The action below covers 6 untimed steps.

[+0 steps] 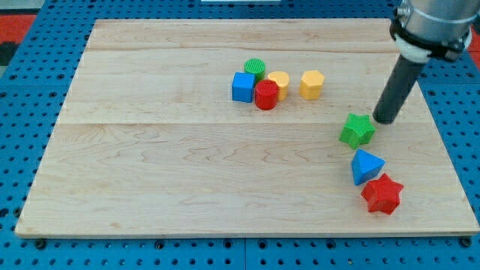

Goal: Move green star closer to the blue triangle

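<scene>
Green star block: the small green star-shaped block lies flat on the pale wooden board, toward the view's right, just up and a little left of the blue triangle.
Blue triangle: the blue triangular block is near the green star but apart from it, a strip of bare wood between them; the red star-shaped block touches the triangle's lower right.
My tip: the dark rod's lower end rests just to the upper right of the green star, touching it or nearly so; I cannot tell which.
Key relation: from my tip the green star lies down and left, while the blue triangle lies almost straight down from the star, so I judge the tip needs to be more squarely above the star before pushing.
Star's pointing and axis: it is a squat, roughly symmetric star with no long axis; one point faces the tip.
Jaws: none on this rig, only the bare rod, so nothing spreads or pinches.
Other blocks: a blue cube, green cylinder, red cylinder, and two yellow blocks cluster well to the star's upper left.
</scene>
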Motion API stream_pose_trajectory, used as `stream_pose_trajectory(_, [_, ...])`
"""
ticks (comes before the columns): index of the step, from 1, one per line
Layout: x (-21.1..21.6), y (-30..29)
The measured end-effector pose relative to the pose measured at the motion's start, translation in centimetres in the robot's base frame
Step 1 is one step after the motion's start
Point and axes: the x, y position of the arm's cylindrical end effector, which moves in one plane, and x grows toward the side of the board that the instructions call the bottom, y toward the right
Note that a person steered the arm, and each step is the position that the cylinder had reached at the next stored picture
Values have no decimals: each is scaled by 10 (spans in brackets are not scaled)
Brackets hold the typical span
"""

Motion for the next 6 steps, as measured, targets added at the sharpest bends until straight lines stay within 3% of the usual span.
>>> stream_pose_trajectory(2, [2, -53])
stream_pose_trajectory(6, [33, -19])
